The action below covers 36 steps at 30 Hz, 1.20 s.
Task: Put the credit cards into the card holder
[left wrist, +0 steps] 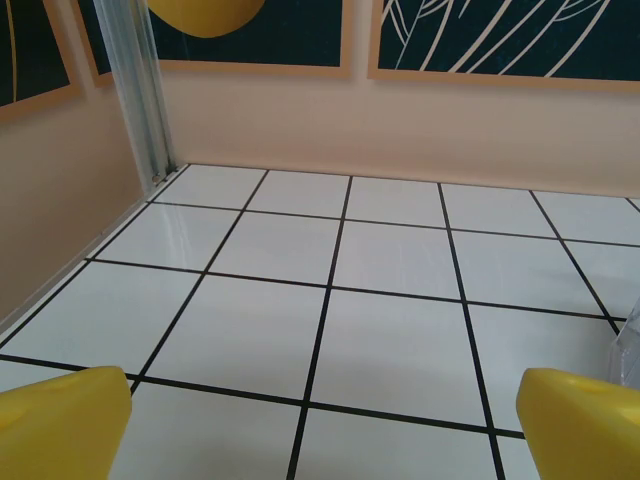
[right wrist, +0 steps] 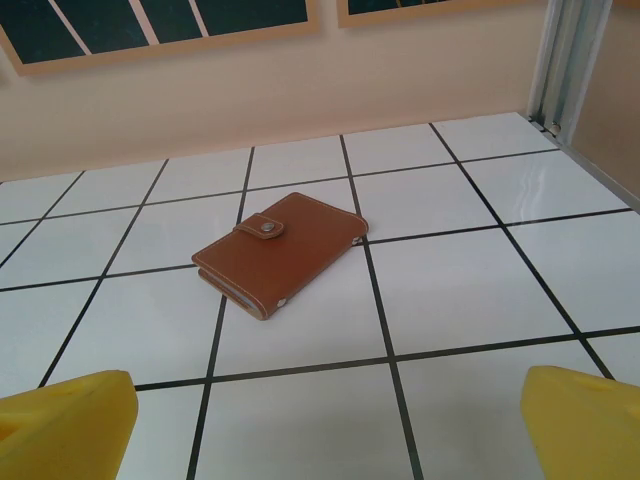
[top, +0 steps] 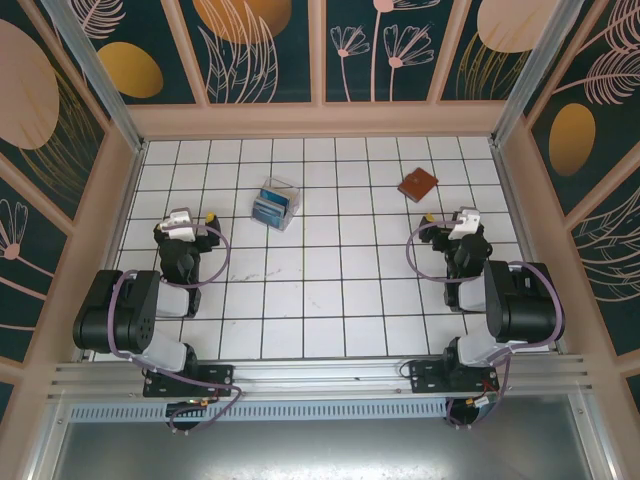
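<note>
The credit cards (top: 269,210) are blue and lie inside a clear plastic box (top: 277,203) on the tiles, left of centre toward the back. The card holder (top: 417,184) (right wrist: 280,253) is a brown leather-look wallet, closed with a snap strap, lying flat at the back right. My left gripper (top: 188,216) (left wrist: 325,425) stands open over bare tiles, left of the box. My right gripper (top: 455,216) (right wrist: 328,425) is open too, a short way in front of the card holder, nothing between its yellow fingers (right wrist: 65,420).
The white tiled floor (top: 330,290) is boxed in by beige walls (top: 320,120) on three sides with metal posts (left wrist: 145,90) in the back corners. The clear box's edge (left wrist: 628,345) shows at the right of the left wrist view.
</note>
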Each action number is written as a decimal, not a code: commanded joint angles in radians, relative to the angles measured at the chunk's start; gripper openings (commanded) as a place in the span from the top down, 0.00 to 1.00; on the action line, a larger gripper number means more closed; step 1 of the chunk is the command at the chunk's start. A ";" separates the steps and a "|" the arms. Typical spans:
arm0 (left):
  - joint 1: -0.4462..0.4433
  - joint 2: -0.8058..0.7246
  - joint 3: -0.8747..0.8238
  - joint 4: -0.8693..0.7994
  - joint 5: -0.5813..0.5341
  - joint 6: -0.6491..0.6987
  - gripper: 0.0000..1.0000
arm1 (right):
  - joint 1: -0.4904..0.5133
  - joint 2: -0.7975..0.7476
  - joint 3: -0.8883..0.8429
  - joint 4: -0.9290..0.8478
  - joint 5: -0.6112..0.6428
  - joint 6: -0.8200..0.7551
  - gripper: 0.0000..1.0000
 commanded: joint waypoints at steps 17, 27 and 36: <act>0.006 -0.012 0.011 0.005 0.014 -0.002 0.01 | 0.007 -0.002 0.014 0.008 0.007 0.008 0.01; 0.006 -0.012 0.011 0.005 0.015 -0.001 0.01 | 0.006 -0.002 0.015 0.009 0.005 0.008 0.01; 0.004 -0.141 0.032 -0.139 -0.038 -0.022 0.01 | 0.005 -0.183 0.014 -0.126 0.063 0.032 0.01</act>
